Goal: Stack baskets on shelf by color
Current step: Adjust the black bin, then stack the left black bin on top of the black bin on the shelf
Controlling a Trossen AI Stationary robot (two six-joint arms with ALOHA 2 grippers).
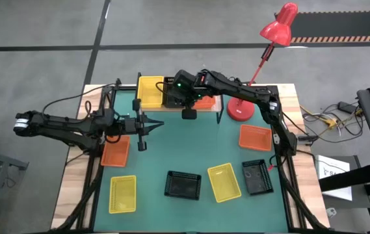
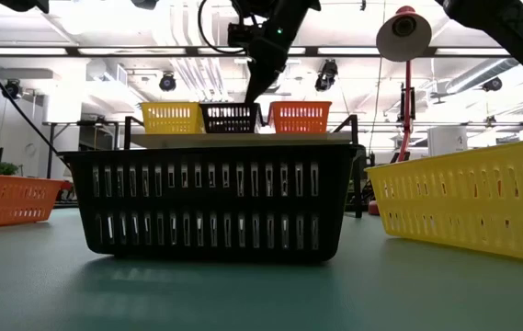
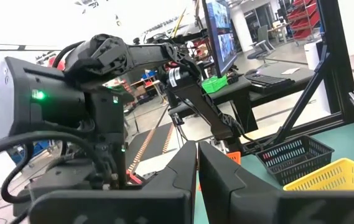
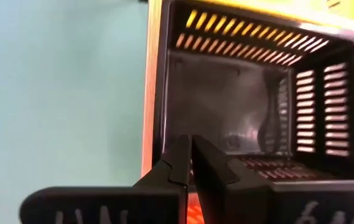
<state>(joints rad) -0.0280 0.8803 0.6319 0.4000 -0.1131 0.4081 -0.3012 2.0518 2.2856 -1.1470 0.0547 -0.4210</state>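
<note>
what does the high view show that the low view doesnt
Only the high view shows the left pincer, shut beside an orange basket, and all six baskets loose on the mat. Only the low view shows the shelf's side, with the front black basket filling the picture. Both show yellow, black and orange baskets on the shelf, the lamp, and the right arm above.

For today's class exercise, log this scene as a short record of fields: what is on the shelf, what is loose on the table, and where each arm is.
shelf: yellow basket, black basket, orange basket side by side
loose on table: two orange, two yellow, two black baskets
right end effector: shut, over the shelf's black basket
left end effector: shut, empty, above the mat
other: red lamp
</note>
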